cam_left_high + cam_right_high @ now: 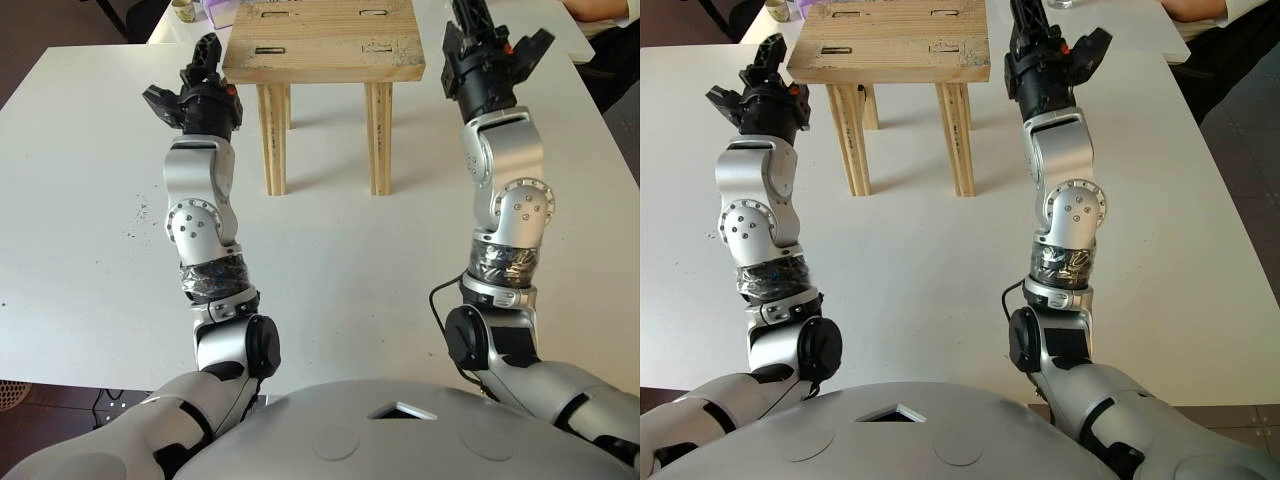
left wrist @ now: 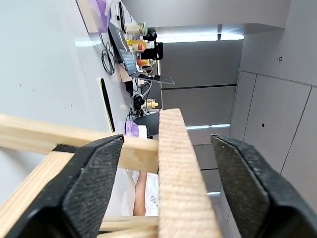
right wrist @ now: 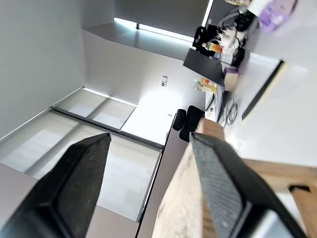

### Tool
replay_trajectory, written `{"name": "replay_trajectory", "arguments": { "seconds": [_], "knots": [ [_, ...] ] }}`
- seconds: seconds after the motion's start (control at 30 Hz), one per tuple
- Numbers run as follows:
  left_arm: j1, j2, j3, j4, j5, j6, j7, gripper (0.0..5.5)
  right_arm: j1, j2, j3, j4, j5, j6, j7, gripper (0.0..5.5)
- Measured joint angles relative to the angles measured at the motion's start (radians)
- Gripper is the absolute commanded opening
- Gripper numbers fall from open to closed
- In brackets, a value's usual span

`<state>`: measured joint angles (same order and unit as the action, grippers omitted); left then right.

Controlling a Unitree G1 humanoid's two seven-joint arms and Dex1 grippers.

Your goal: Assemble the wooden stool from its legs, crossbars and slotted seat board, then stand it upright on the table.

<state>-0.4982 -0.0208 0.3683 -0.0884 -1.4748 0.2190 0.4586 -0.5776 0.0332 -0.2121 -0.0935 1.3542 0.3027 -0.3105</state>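
**A:** Where does the stool (image 1: 320, 50) stand?

**B:** Upright on the tabletop (image 1: 90, 200), seat (image 1: 895, 40) on top, legs (image 1: 272, 140) down. It looks assembled, so I judge the task nearly done.

**A:** And the tools?

**B:** One at each side of the seat. The left tool (image 1: 182, 75) has its fingers apart. Its wrist view shows the seat's edge between the pads (image 2: 89, 188), with a clear gap on one side, so it straddles the board and is not clamped on it. The right tool (image 1: 500, 35) is spread too, with the seat's other edge just beside one finger (image 3: 223, 198).

**A:** What could go wrong from here?

**B:** Mostly the retreat. A finger may catch under the seat's overhang as an arm lifts or swings away. That would tip the stool, or drag it across the tabletop. If the joints are only pressed together, a pull on the seat might lift it off the legs. Closing either tool now could also nudge the board sideways and rack the frame. Backing each arm straight out and away from the seat seems safest.

**A:** Any brand, label or writing?

**B:** None that I can read. The wood is bare apart from its slots and some dark marks. A purple pack (image 1: 218, 10) sits at the far end, and its print is too small to make out.
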Motion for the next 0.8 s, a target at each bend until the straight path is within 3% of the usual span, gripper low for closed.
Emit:
{"name": "replay_trajectory", "arguments": {
  "seconds": [0.1, 0.23, 0.37, 0.47, 0.57, 0.67, 0.8],
  "knots": [
    [-0.009, 0.041, 0.01, -0.016, 0.022, 0.03, 0.003, 3.52, -0.013, -0.051, 0.02, -0.012, -0.137, 0.004, 0.01, 3.22],
    [0.002, 0.165, 0.008, -0.078, 0.141, 0.08, -0.006, 3.52, -0.023, -0.21, 0.133, -0.016, -0.523, -0.013, 0.043, 3.22],
    [0.059, 0.391, -0.061, -0.126, 0.485, 0.082, -0.064, 3.52, -0.03, -0.311, 0.218, -0.012, -0.82, -0.048, 0.047, 3.22],
    [0.112, 0.466, -0.11, -0.124, 0.719, 0.023, -0.074, 3.52, -0.03, -0.329, 0.247, 0.017, -0.956, -0.069, 0.026, 3.22],
    [0.264, 0.438, -0.202, -0.054, 1.006, -0.094, -0.048, 3.52, 0.021, -0.307, 0.268, 0.14, -1.094, -0.113, -0.013, 3.22],
    [0.407, 0.3, -0.287, 0.077, 1.169, -0.178, -0.038, 3.52, 0.22, -0.246, 0.289, 0.253, -1.179, -0.13, -0.028, 3.22],
    [0.332, 0.25, -0.278, 0.121, 1.259, -0.284, -0.075, 3.52, 0.184, -0.233, 0.25, 0.257, -1.242, -0.187, -0.011, 3.22]
  ]
}}
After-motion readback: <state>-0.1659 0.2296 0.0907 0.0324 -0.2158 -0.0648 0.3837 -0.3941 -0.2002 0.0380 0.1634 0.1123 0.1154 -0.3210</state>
